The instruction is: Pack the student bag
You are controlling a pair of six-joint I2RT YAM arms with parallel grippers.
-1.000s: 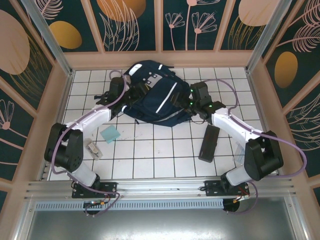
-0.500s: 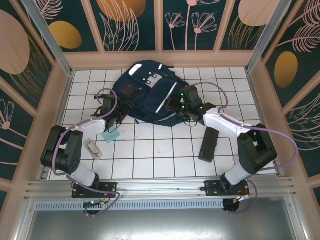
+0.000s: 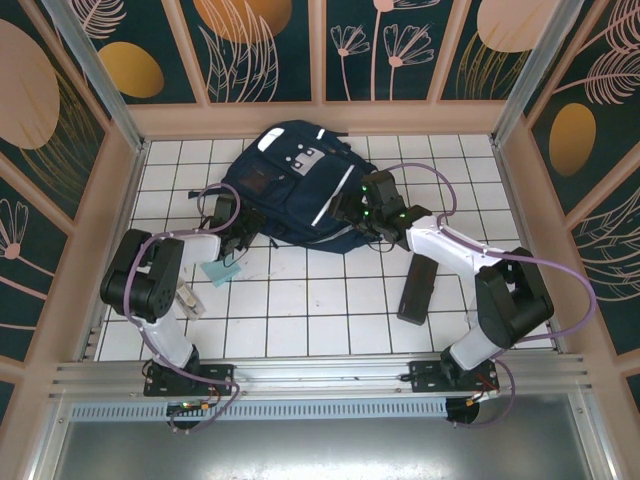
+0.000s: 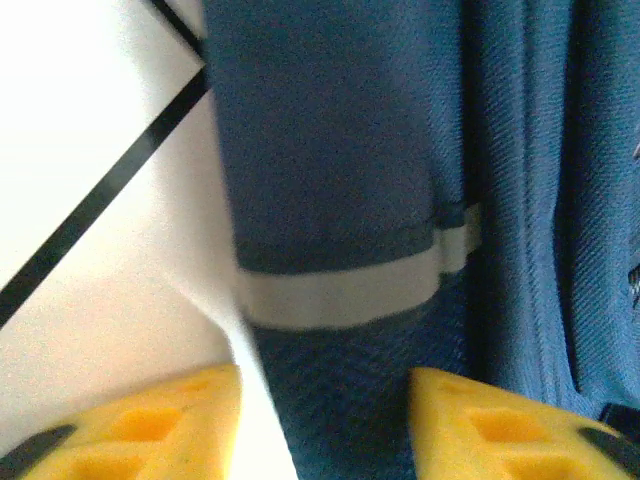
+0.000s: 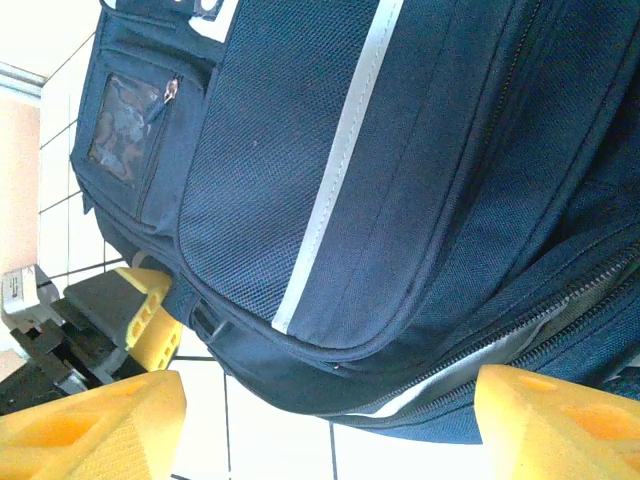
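The bag point(image 3: 300, 180) lies flat between the two grippers. The left gripper point(image 4: 325, 400) is partly open, with a blue fold of the bag between its fingers, and one finger is not touching it yet. The right gripper point(image 5: 330, 400) is wide open, with the bag just in front. If the left one pinches only thin cloth, the fold could slip out when pulled. A moment ago the left fingers were wider apart. The bag has not moved.
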